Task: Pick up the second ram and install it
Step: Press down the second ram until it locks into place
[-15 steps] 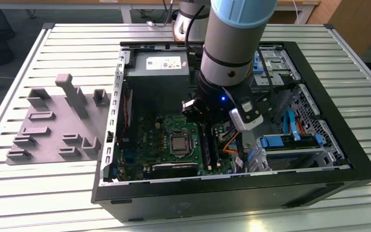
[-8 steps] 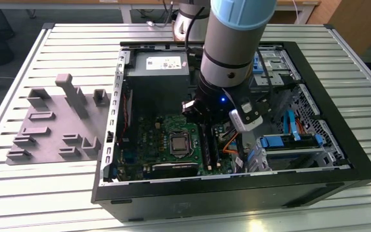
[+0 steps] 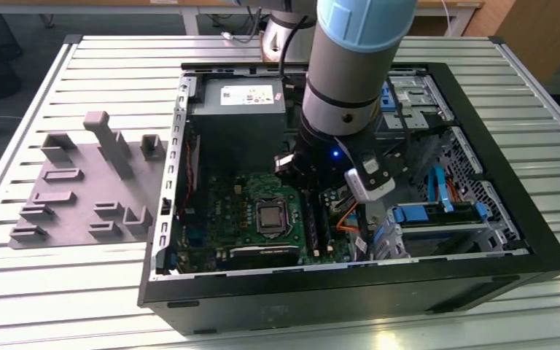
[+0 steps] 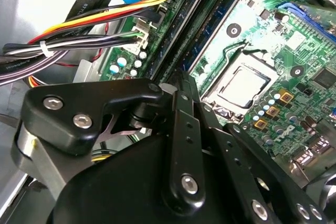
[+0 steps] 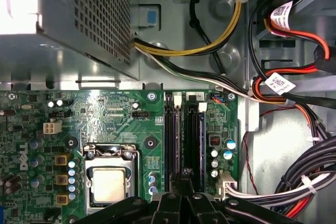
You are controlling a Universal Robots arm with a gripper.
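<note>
The pincer [image 5: 184,178] is down inside the open computer case [image 3: 358,284], its two fingers drawn together into one narrow tip just over the black slot rails [image 5: 171,140] of the motherboard [image 5: 115,114]. I cannot tell whether anything is pinched between them. The blue-green ram stick [image 4: 223,17] lies along the rails straight ahead of the tip, with the processor socket [image 5: 107,184] just beside the pincer.

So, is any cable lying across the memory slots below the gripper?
Nothing visible does. The cables run beside the memory slots, not over them, and the gripper hangs directly above the slots.
</note>
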